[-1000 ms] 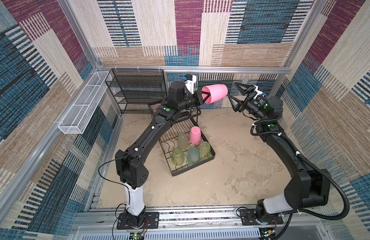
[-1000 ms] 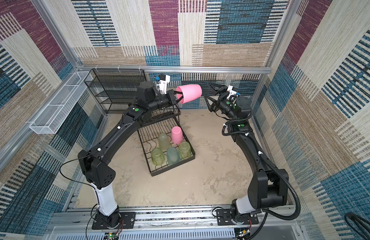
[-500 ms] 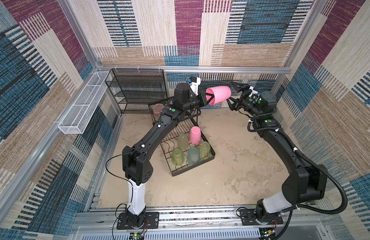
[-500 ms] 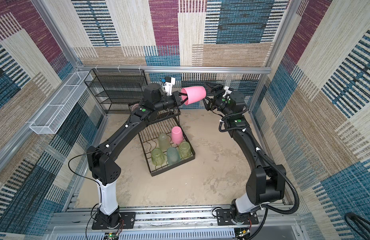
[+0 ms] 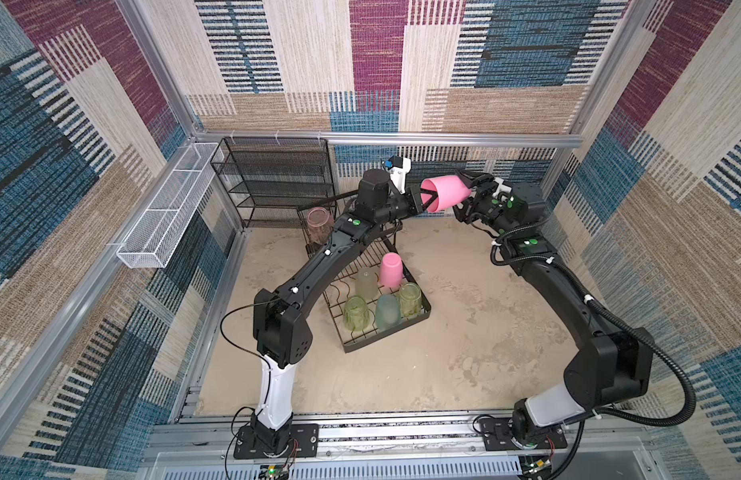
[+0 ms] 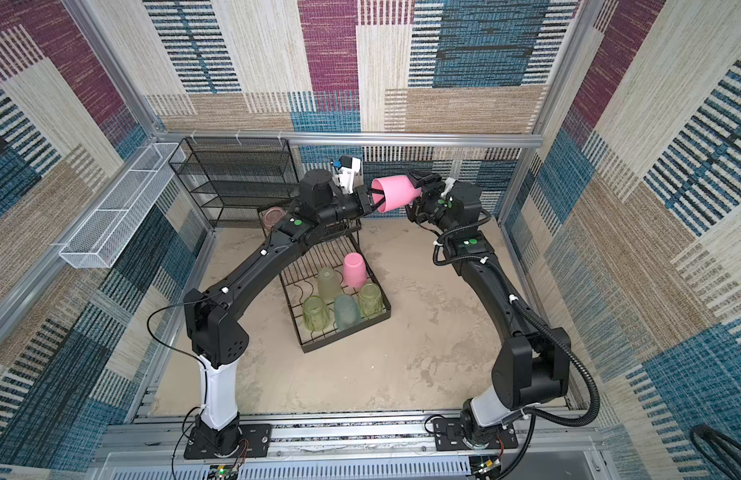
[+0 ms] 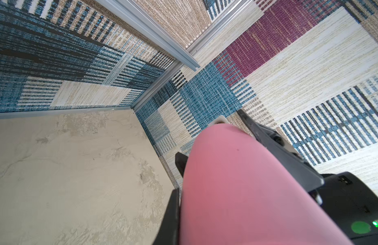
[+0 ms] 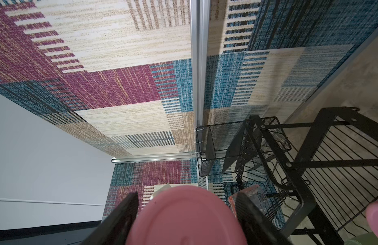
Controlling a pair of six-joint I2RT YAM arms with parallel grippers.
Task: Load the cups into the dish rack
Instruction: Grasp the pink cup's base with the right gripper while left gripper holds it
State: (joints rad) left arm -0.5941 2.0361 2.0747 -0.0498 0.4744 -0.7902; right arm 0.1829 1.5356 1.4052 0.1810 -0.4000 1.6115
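Observation:
A solid pink cup (image 5: 445, 193) (image 6: 396, 193) hangs sideways in the air near the back wall. My left gripper (image 5: 427, 197) is shut on its rim, with one finger (image 7: 173, 216) against the outer wall. My right gripper (image 5: 464, 195) is open and straddles the cup's bottom (image 8: 184, 218); thin gaps show beside its fingers (image 8: 124, 212). On the floor below stands the dish rack (image 5: 418, 320). It holds an upturned pink cup (image 5: 391, 270), a pale teal cup (image 5: 387, 311) and yellow-green cups (image 5: 355, 312). A reddish-pink cup (image 5: 319, 224) sits in the rack's small basket.
A black fine-mesh shelf unit (image 5: 277, 178) stands at the back left. A long white mesh trough (image 5: 169, 208) hangs on the left wall. The patterned back wall is close behind both grippers. Sandy floor (image 5: 485, 324) lies to the right of the rack.
The left arm has carried the pink cup a little to the right. The right gripper has moved in over the cup's bottom, and its jaws have narrowed around it.

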